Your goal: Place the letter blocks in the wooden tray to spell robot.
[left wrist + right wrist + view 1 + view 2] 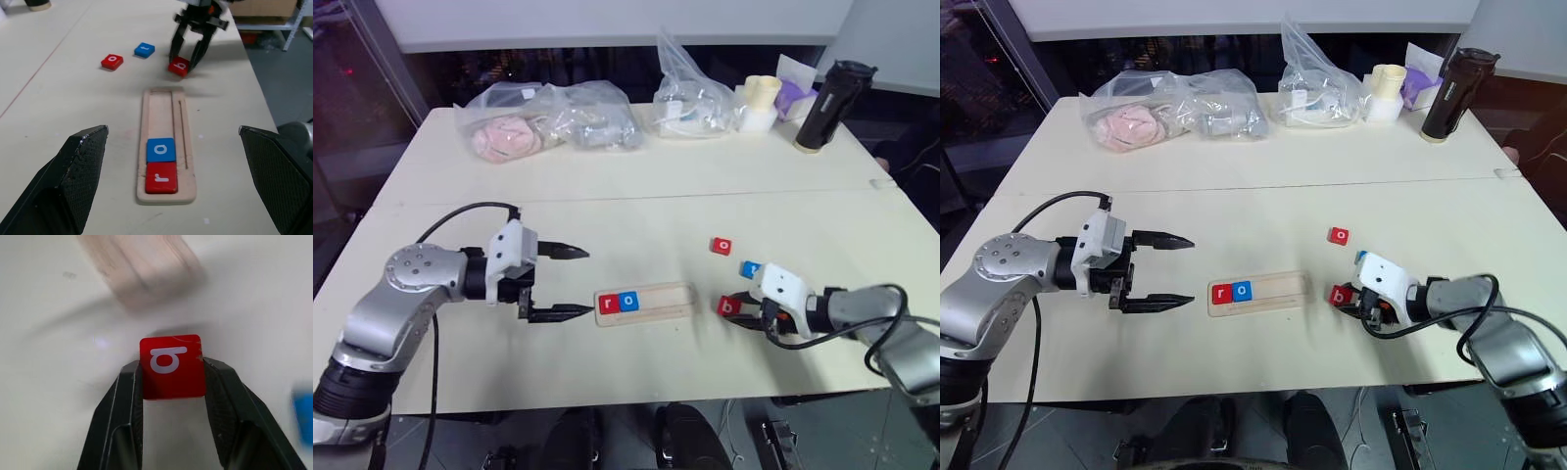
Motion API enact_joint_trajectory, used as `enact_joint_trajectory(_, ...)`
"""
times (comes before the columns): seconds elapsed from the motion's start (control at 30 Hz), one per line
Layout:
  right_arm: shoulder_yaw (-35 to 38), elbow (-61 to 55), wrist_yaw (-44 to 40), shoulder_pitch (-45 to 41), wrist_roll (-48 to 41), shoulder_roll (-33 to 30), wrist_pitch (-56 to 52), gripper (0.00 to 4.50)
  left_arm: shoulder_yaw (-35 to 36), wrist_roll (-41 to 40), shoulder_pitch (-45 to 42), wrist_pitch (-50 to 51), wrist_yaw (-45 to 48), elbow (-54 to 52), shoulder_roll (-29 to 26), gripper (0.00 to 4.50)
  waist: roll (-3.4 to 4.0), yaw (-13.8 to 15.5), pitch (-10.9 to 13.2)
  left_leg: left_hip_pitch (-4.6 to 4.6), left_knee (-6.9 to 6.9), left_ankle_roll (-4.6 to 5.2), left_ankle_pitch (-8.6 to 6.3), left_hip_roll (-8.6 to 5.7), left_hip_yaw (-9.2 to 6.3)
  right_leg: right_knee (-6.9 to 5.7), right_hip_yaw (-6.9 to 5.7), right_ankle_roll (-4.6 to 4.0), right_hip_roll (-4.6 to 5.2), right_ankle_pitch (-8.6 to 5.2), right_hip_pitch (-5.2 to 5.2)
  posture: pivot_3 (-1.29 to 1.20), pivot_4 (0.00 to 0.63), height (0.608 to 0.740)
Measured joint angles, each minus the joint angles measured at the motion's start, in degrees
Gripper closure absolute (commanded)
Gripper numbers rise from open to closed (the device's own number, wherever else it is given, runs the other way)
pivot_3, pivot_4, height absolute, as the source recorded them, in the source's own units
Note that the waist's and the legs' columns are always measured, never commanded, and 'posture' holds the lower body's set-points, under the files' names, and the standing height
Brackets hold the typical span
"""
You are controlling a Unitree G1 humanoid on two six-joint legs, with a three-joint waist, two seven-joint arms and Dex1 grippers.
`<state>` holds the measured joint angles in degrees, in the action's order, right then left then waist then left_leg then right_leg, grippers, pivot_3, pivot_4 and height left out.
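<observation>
Right pincer (172,377) clamped on red b block (172,366); wooden tray (656,304) lengthwise left-right; left pincer (570,282) wide, empty.

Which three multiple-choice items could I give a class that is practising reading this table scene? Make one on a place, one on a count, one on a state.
1. Where do the red r block and the blue o block lie?
A. In the wooden tray, at one end
B. On the table beside the tray
C. In a plastic bag

2. How many letter blocks are outside the tray?
A. One
B. Three
C. Five

3. What is the right gripper doing?
A. Standing open over the tray
B. Shut on the red b block
C. Shut on a blue block

Key: 1 A, both sit side by side in the groove. 2 B, the b block, a red o block and a blue block. 3 B, its fingers press the b block's two sides, while the left gripper stands open.
</observation>
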<state>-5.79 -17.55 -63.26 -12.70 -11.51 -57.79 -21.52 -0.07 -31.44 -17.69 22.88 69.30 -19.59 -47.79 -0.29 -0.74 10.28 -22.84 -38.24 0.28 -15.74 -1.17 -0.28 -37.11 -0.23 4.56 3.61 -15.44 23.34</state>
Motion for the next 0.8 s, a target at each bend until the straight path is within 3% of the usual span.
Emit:
enact_joint_trajectory(0.13, -5.04, 0.91, -6.86, -12.88, -0.45, 3.30, 1.00, 3.35, -0.15, -0.01, -0.71, -0.06, 1.10, 0.33, -0.05, 0.00, -0.02, 0.05, 0.00, 0.02, 0.02, 0.00, 0.00, 0.01, -0.02, -0.01, -0.01, 0.00, -0.02, 0.00, -0.01, 0.00, 0.150, 0.740)
enact_joint_trajectory(0.33, -14.42, 8.47, -10.52, -22.70, 1.81, 13.19, 1.41, 3.35, 0.47, -0.54, 1.66, 0.12, 1.70, -1.88, -0.93, 0.00, -0.02, 0.12, 0.00, -0.10, 0.02, -0.01, 0.00, -0.03, -0.01, 0.01, 0.00, 0.00, 0.08, 0.01, 0.08, 0.00, 0.150, 0.740)
enact_joint_trajectory(0.53, -19.07, 17.96, -10.99, -26.85, 6.55, 19.02, 5.66, 3.35, 2.76, -0.56, 5.17, 0.19, 1.68, -4.10, -3.15, 0.00, -0.03, 0.11, 0.00, -0.10, 0.03, -0.02, 0.00, -0.02, -0.02, -0.02, 0.00, -0.05, 0.10, 0.02, 0.12, 0.00, 0.150, 0.740)
enact_joint_trajectory(0.8, -20.03, 22.47, -11.91, -26.84, 9.01, 20.70, 8.23, 3.35, 3.67, -0.57, 5.69, 0.27, 0.80, -4.94, -3.39, 0.00, -0.02, 0.01, 0.00, -0.10, 0.05, -0.03, -0.01, -0.02, -0.01, -0.03, 0.00, -0.07, 0.13, 0.04, 0.15, 0.00, 0.150, 0.740)
